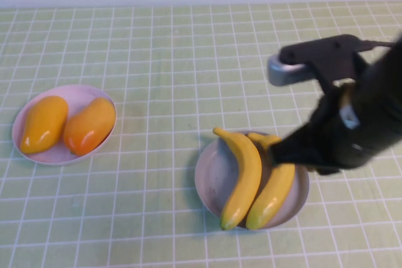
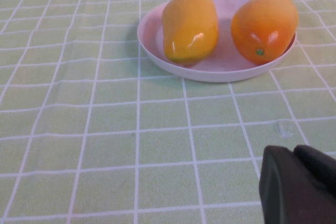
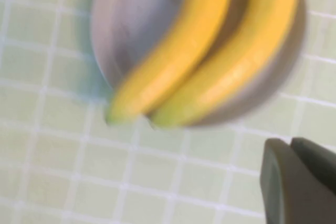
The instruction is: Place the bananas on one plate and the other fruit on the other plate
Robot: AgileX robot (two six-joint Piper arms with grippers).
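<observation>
Toward the left edge of the table [image 1: 163, 61], covered in a green checked cloth, the pale pink-lilac plate [image 1: 75, 95] is found, and the two mangoes are laid in it side by side, touching or nearly so: the yellower mango [image 1: 43, 123] on the side nearer the table's left edge, the more orange mango [image 1: 89, 125] beside it toward the middle. Right of centre and nearer the front edge, the grey-blue plate [image 1: 213, 177] is set, well apart from the pink one. Two bananas are laid across it, pressed together along their length, the left banana [image 1: 242, 177] and the right banana [image 1: 271, 196], with their greenish tips reaching over the rim on the front side. The right gripper [image 3: 302, 182] is held above the table just beside the grey-blue plate, its arm crossing over the plate's right part in the high view; its fingers are clenched together with nothing between them. The left gripper [image 2: 299, 184] is kept low over bare cloth near the pink plate, likewise clenched and holding nothing.
</observation>
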